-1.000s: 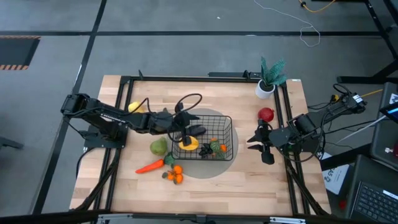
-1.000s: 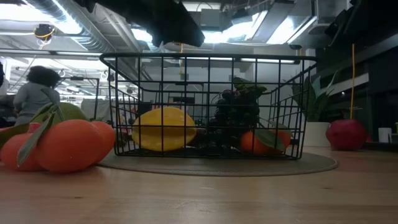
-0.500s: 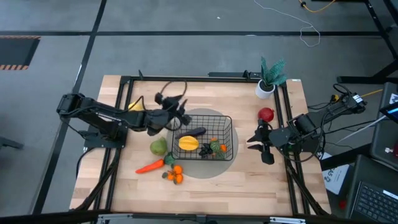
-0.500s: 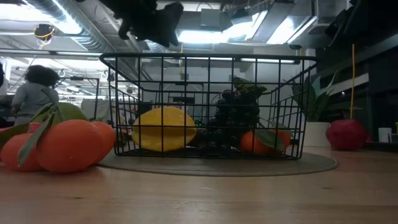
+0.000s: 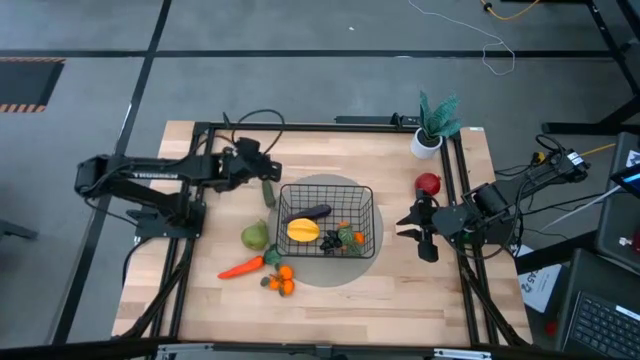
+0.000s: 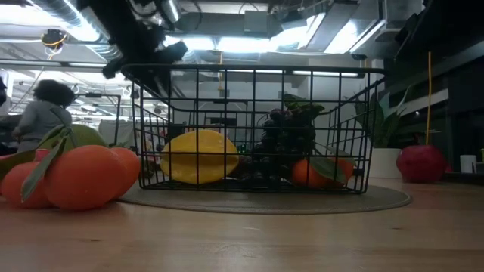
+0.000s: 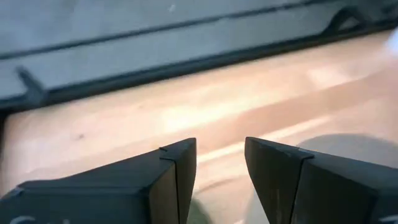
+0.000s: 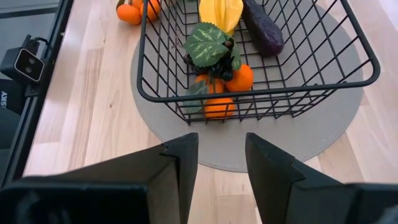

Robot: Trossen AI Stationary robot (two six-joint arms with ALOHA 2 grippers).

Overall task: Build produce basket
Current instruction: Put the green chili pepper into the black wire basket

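Observation:
The black wire basket [image 5: 372, 216] stands on a grey round mat [image 5: 300, 270]. In it lie a yellow piece [image 5: 303, 229], a dark eggplant [image 5: 311, 212], leafy grapes [image 5: 346, 238] and a small orange [image 8: 240, 78]. On the wood outside lie a green pear [image 5: 255, 236], a carrot [image 5: 240, 267], small oranges [image 5: 282, 281] and, right of the basket, a red apple [image 5: 428, 184]. My left gripper [image 5: 262, 172] is open, off the basket's far left corner, holding nothing. A dark green long piece [image 5: 267, 191] lies by its fingertips. My right gripper [image 5: 412, 232] waits open, right of the basket.
A teal potted plant [image 5: 435, 125] stands at the far right corner. A black frame rail [image 5: 300, 127] runs round the table. Bare wood lies near the basket's near side and along the far edge. In the low view a person [image 6: 41, 113] shows in the room behind.
My left gripper has drawn back from above the basket, toward the table's far left, past the basket's far left corner. The eggplant that was under it stays lying in the basket. My right arm has kept still.

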